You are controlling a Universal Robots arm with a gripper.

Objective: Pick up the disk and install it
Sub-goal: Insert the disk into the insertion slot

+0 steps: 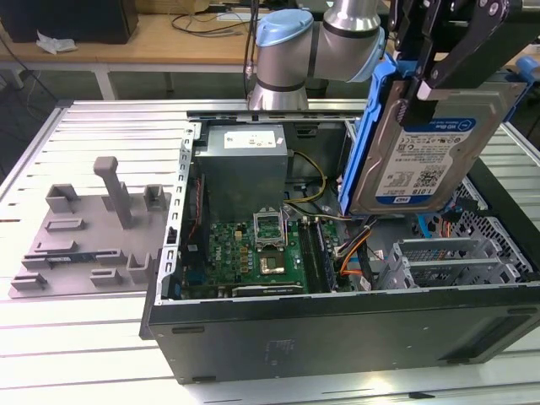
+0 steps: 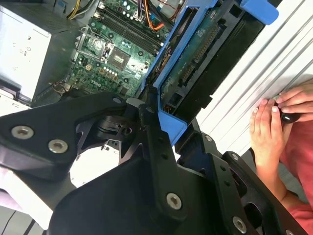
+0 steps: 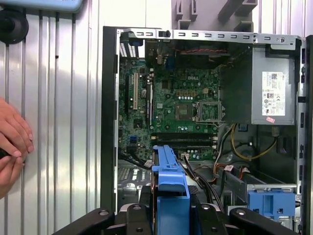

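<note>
Spanning the scene, a ribbed metal bench (image 1: 76, 354) is seen, on which an open computer case (image 1: 337, 337) is laid with its motherboard (image 1: 253, 245) exposed. A grey fixture plate (image 1: 93, 245) is set beside the case, toward the exterior view's left. The disk (image 1: 422, 160), framed in blue, is held upright over the case's open interior, clamped at its upper edge by the hand (image 1: 434, 80).

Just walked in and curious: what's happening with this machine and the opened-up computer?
A robot arm's black pincer is shut on a flat silver hard drive with a white-and-blue label in a blue plastic bracket. It holds the drive roughly upright in the air above the open black computer case, not yet installed. A person's hands are over the ribbed metal table beside the case.
</note>
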